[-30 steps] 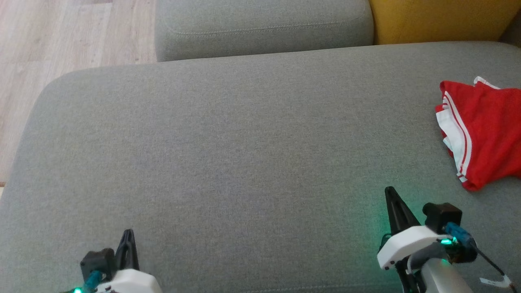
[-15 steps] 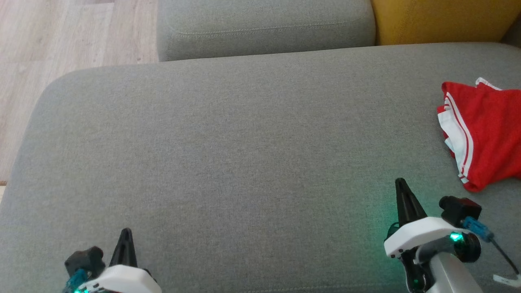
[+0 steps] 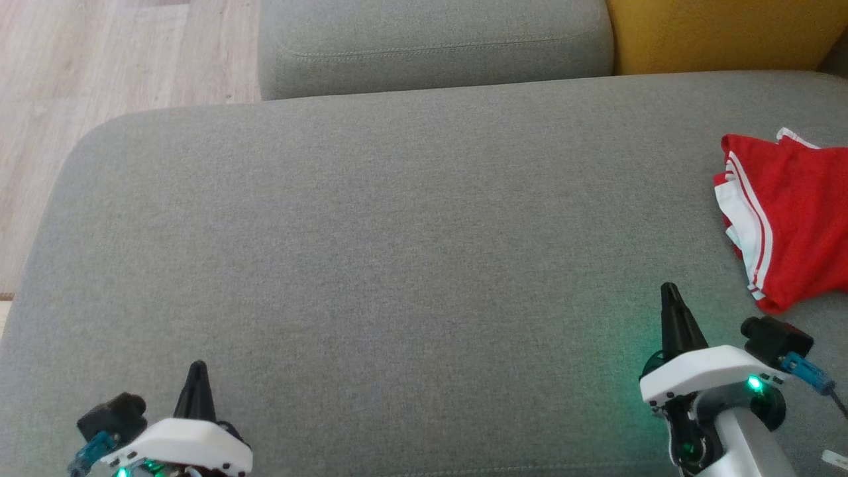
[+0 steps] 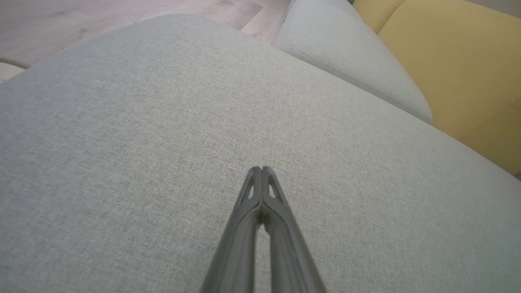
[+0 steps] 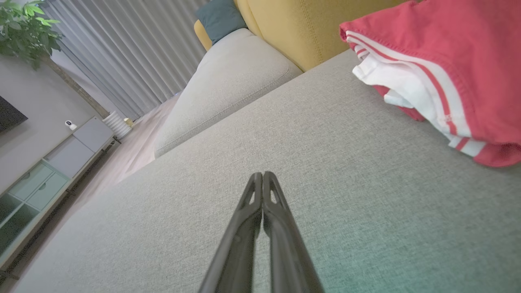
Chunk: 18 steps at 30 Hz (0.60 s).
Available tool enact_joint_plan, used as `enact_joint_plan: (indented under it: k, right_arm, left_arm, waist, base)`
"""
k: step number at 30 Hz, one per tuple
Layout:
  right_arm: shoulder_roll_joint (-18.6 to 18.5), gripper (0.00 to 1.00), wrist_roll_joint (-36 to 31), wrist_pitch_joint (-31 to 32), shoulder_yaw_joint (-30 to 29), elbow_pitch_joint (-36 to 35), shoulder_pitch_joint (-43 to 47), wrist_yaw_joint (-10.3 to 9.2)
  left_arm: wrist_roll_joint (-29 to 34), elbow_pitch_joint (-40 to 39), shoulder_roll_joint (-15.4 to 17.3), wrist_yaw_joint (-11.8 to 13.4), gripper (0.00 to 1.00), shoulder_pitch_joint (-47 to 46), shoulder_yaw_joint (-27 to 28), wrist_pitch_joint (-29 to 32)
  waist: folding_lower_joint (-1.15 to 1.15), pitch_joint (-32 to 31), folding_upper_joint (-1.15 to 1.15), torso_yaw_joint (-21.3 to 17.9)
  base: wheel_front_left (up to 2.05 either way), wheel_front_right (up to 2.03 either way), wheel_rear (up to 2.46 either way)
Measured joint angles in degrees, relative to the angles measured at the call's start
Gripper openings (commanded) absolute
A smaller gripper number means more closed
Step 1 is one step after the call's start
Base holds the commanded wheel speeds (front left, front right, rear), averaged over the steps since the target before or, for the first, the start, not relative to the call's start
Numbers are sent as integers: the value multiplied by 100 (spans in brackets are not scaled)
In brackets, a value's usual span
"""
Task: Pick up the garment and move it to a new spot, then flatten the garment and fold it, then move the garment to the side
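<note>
- The grey sofa seat [image 3: 397, 232] spans the frame.
- The garment [image 3: 795, 212] lies bundled at the right edge. It is probably light and limp, so pinch its striped lower-left corner.
- The right gripper [image 3: 670, 298] and left gripper [image 3: 197, 371] sit in the bottom corners, both pressed together and empty.

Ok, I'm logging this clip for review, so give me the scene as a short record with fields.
surface: grey sofa seat
jersey: red with white stripes, folded into a bundle, lying at the seat's right side
left hand: shut, holding nothing, over the seat's lower left
right hand: shut, holding nothing, near the jersey but apart from it
background: yellow cushion behind the seat
</note>
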Motion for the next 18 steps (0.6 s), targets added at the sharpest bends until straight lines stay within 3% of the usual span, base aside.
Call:
enact_joint_plan:
  k: [18]
  right_arm:
    - [0,0,1141,294,-171,-297,29,0]
  left_arm:
    - [-1180,-53,0,-200,0,-54,63,275]
  waist:
    - [0,-7,0,33]
  base:
    - [0,0,0]
